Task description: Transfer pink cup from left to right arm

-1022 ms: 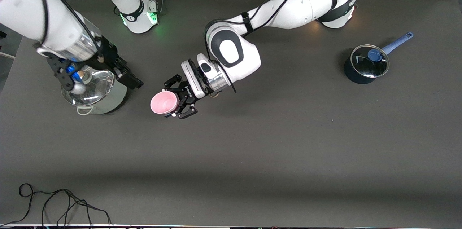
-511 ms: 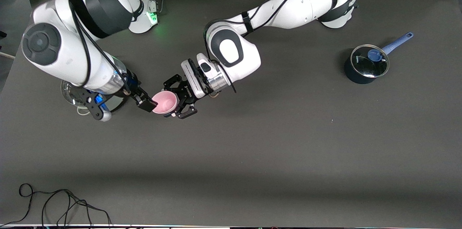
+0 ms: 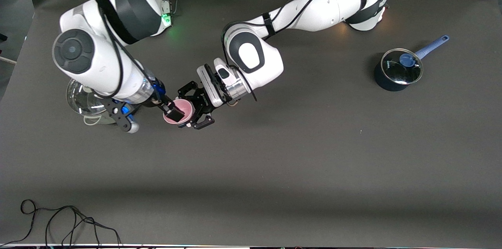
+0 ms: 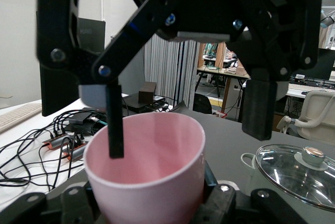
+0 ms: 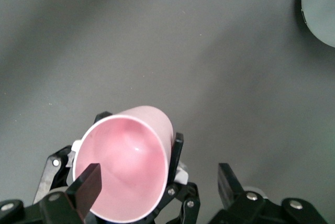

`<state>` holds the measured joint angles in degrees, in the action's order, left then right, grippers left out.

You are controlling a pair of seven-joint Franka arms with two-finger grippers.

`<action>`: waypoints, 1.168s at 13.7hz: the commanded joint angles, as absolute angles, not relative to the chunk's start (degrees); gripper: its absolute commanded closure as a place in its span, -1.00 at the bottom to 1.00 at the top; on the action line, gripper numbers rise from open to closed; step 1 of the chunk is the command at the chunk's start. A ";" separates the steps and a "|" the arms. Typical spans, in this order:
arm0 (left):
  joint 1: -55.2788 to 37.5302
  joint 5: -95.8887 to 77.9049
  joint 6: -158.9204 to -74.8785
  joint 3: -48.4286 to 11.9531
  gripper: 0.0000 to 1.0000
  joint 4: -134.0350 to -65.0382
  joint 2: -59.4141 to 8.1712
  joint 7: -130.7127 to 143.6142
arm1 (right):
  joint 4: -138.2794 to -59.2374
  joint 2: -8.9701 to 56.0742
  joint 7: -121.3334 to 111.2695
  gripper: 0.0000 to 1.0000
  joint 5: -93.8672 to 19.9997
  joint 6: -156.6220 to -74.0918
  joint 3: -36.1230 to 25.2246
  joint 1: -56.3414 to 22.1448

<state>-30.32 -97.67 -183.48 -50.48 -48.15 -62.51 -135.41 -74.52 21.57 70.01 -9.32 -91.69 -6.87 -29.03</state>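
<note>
Pink cup (image 3: 181,110): held off the table (image 3: 298,155) above its middle stretch, toward the right arm's end, mouth tipped toward the right arm. Left gripper (image 3: 193,108): open-linkage claw clamped on the cup's base and lower wall, linkage fingers (image 4: 70,203) pressed against the pink sides in the left wrist view. Right gripper (image 3: 171,113): slim straight fingers spread, straddling the cup's rim; in the right wrist view one finger (image 5: 88,182) sits inside the mouth against the pink inner wall (image 5: 125,166) while the other (image 5: 226,181) stands outside, apart from the cup. Whether the inner finger actually touches the wall is hard to say. Left wrist view agrees: one thin finger (image 4: 114,124) dips into the cup (image 4: 146,166), the thicker-looking one (image 4: 259,103) hangs clear of the rim. Steel pot (image 3: 84,104) with glass lid: on the table at the right arm's end, partly under the right arm (image 3: 98,57), just beside the right gripper's wrist. Dark saucepan (image 3: 397,70) with glass lid, blue knob and blue handle: toward the left arm's end, well apart from both grippers. Black cable (image 3: 59,221): looped on the table's near edge at the right arm's end. Left arm (image 3: 306,9): reaches from its base across the middle of the table to the cup.
</note>
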 commanded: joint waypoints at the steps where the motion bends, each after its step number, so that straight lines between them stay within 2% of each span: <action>1: -31.38 -98.09 -184.48 -49.22 1.00 -47.37 -61.61 -134.47 | -72.60 22.50 71.02 -0.84 -9.58 -91.41 -7.56 -29.53; 5: -31.38 -98.00 -184.48 -49.22 1.00 -47.37 -61.70 -134.56 | -72.25 22.41 70.66 -0.33 -7.57 -90.97 -7.65 -29.53; 9: -31.46 -98.00 -184.40 -48.08 1.00 -47.37 -61.61 -134.47 | -72.25 22.41 70.84 0.69 -7.03 -90.70 -7.56 -29.62; 10: -31.55 -98.00 -184.39 -48.08 1.00 -47.37 -61.61 -134.56 | -72.25 22.50 70.84 1.00 -6.34 -90.70 -7.56 -29.62; 16: -31.73 -98.00 -184.48 -47.99 1.00 -47.37 -61.61 -134.47 | -72.25 22.50 70.84 1.00 -5.80 -90.70 -7.56 -30.41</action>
<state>-30.67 -97.56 -183.49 -49.21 -48.16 -62.49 -135.45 -74.00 21.72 70.02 -6.67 -91.65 -7.20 -29.38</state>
